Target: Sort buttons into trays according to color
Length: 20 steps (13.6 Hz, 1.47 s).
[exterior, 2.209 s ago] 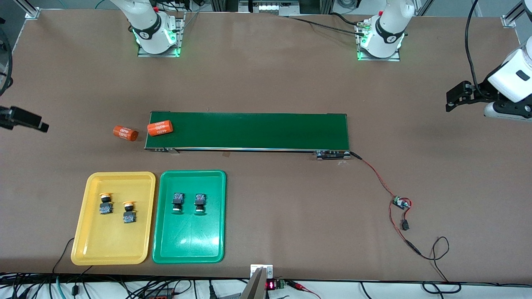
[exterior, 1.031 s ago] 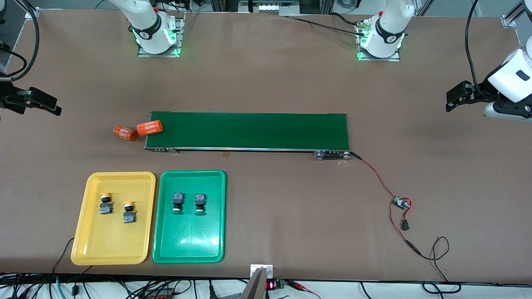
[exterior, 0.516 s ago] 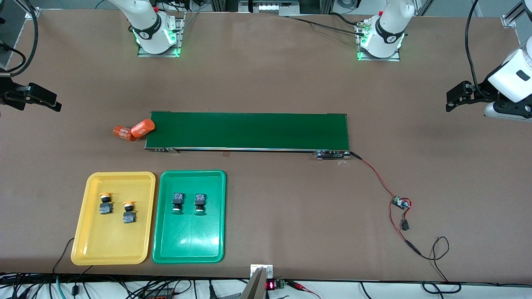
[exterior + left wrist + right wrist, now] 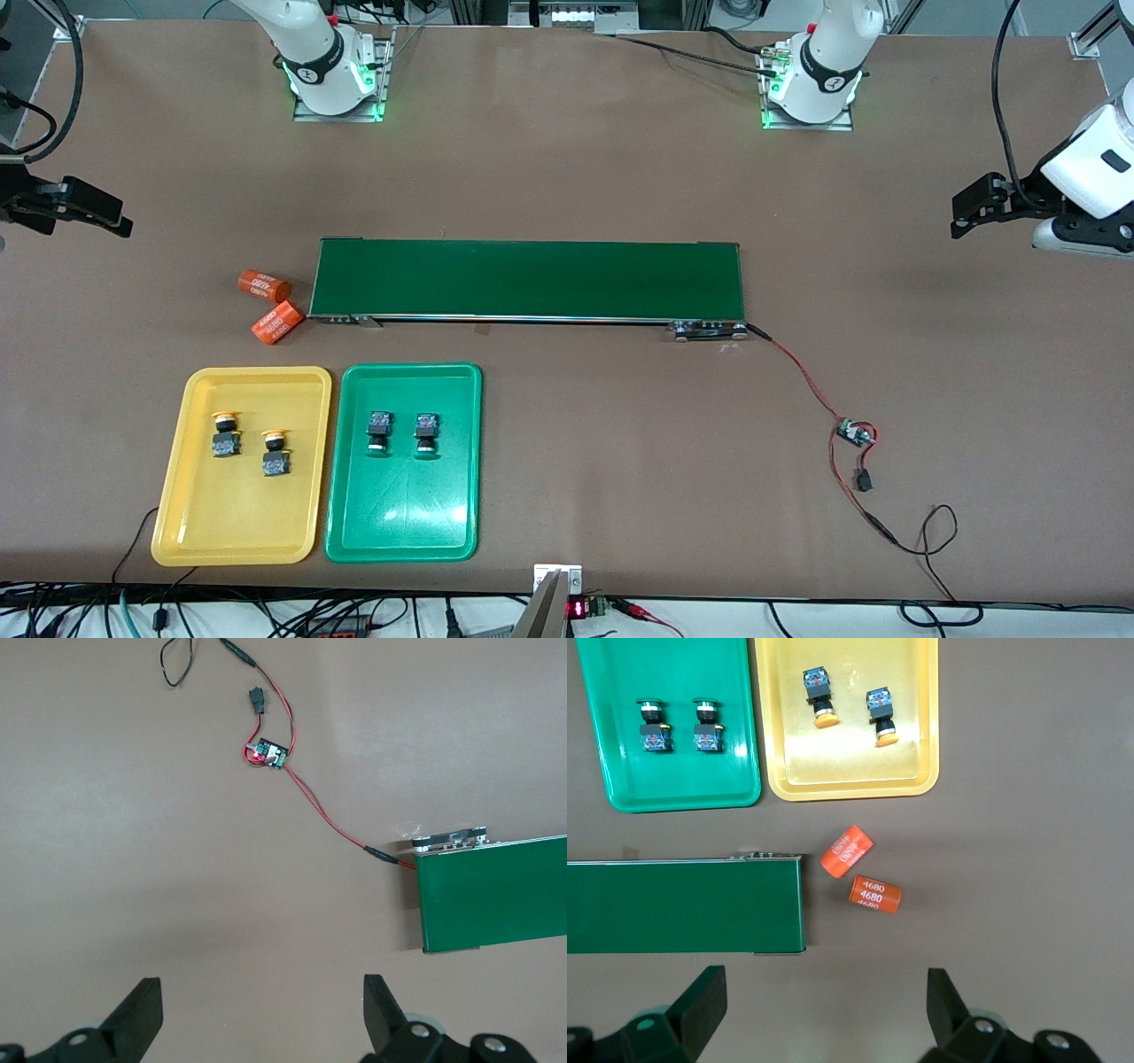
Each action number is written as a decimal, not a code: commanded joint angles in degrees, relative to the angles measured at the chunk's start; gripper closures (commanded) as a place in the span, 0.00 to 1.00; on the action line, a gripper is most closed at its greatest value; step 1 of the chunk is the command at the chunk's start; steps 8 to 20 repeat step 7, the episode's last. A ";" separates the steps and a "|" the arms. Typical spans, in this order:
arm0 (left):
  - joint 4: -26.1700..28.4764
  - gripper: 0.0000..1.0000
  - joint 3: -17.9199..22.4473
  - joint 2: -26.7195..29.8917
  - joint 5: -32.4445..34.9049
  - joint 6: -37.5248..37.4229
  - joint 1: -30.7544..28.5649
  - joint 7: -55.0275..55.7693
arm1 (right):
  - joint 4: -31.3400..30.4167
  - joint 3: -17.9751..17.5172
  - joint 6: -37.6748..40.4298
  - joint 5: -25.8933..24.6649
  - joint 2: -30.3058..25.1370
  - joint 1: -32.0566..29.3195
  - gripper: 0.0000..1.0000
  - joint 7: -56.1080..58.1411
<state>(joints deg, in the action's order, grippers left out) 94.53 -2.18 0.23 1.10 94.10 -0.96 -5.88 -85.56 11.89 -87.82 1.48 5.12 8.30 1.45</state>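
Note:
Two yellow-capped buttons (image 4: 226, 434) (image 4: 275, 453) lie in the yellow tray (image 4: 239, 532). Two green-capped buttons (image 4: 380, 431) (image 4: 426, 434) lie in the green tray (image 4: 403, 523) beside it. The right wrist view shows both trays (image 4: 850, 771) (image 4: 682, 784) with their buttons from above. My right gripper (image 4: 120, 226) hangs open and empty over the table edge at the right arm's end (image 4: 827, 1005). At the left arm's end, my left gripper (image 4: 961, 221) is open and empty over bare table (image 4: 263, 1010).
A long dark green conveyor belt (image 4: 532, 279) lies across the table's middle. Two orange "4680" cylinders (image 4: 264, 285) (image 4: 276, 322) rest on the table off the belt's end toward the right arm. A red wire runs from the belt to a small circuit board (image 4: 855, 433).
One orange cylinder has rolled off the belt's end onto the table, stopping beside the other one and nearer the front camera. Both arms hold still.

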 commanded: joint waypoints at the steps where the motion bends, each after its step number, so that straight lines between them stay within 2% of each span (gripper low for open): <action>1: -0.92 0.00 0.16 -0.32 -1.36 -1.02 -0.27 -0.54 | -1.54 0.24 0.28 -0.87 -1.51 0.40 0.00 0.83; 20: -0.84 0.00 0.16 -0.23 -1.36 -1.02 -0.35 -0.54 | -1.54 0.24 0.63 -0.78 -1.51 0.40 0.00 0.92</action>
